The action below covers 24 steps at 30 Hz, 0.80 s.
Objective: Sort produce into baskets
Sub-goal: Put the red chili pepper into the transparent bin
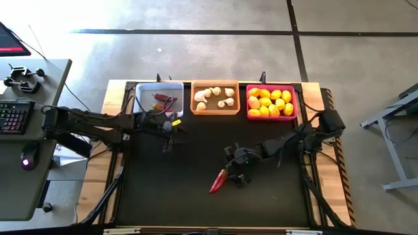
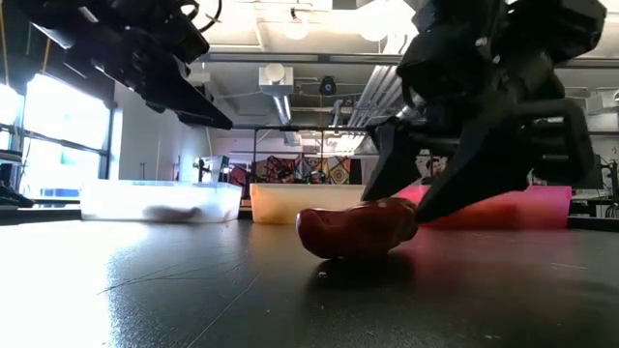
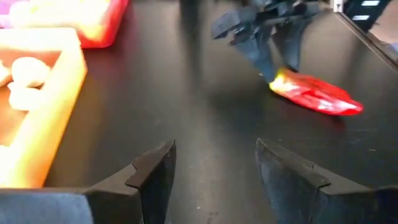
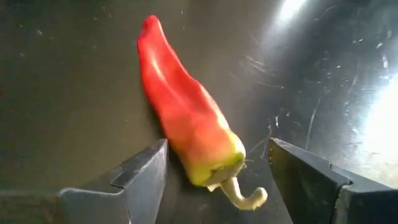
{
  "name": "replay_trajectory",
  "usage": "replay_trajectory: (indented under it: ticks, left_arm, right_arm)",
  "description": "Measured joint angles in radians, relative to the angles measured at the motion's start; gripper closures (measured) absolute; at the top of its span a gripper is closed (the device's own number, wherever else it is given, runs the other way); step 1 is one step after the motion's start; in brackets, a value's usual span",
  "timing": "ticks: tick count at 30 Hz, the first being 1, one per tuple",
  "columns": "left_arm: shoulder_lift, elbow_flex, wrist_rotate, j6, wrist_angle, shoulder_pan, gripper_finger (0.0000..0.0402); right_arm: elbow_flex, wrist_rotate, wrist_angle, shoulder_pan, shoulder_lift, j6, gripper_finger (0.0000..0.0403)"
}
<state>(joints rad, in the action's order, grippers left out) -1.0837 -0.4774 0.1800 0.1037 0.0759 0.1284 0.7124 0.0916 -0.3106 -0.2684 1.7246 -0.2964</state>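
Red chili pepper (image 1: pixel 218 181) flat on the mat, baskets (image 1: pixel 213 98) close together.

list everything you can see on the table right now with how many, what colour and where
Chili pepper: one loose, red, on the black mat near the middle.
Chili peppers: apparently two, dark red, in the white basket.
Garlic bulbs: roughly eight, white, in the orange basket.
Lemons: about ten, yellow, in the pink basket.
Left gripper: open, empty, in front of the white basket.
Right gripper: open, fingers either side of the loose pepper's stem end.
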Motion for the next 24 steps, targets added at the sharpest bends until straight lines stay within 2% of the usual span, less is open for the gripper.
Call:
replay_trajectory:
  ticks: [4, 8, 18, 24]
  left_arm:
    - [0.0, 0.0, -0.028, -0.012, 0.006, -0.041, 0.0195]
    - [0.0, 0.0, -0.065, -0.015, 0.007, -0.075, 0.0195]
    - [0.0, 0.0, -0.151, -0.021, 0.08, -0.15, 0.0195]
    - [-0.031, 0.0, -0.291, 0.005, 0.087, -0.237, 0.0195]
  right_arm:
    - [0.048, 0.032, 0.023, 0.003, 0.056, -0.026, 0.014]
    - [0.089, 0.04, 0.086, 0.015, 0.097, -0.027, 0.0159]
    - [0.111, 0.032, 0.135, 0.063, 0.048, -0.012, 0.0287]
    - [0.111, 0.017, 0.15, 0.134, -0.044, 0.067, 0.0285]
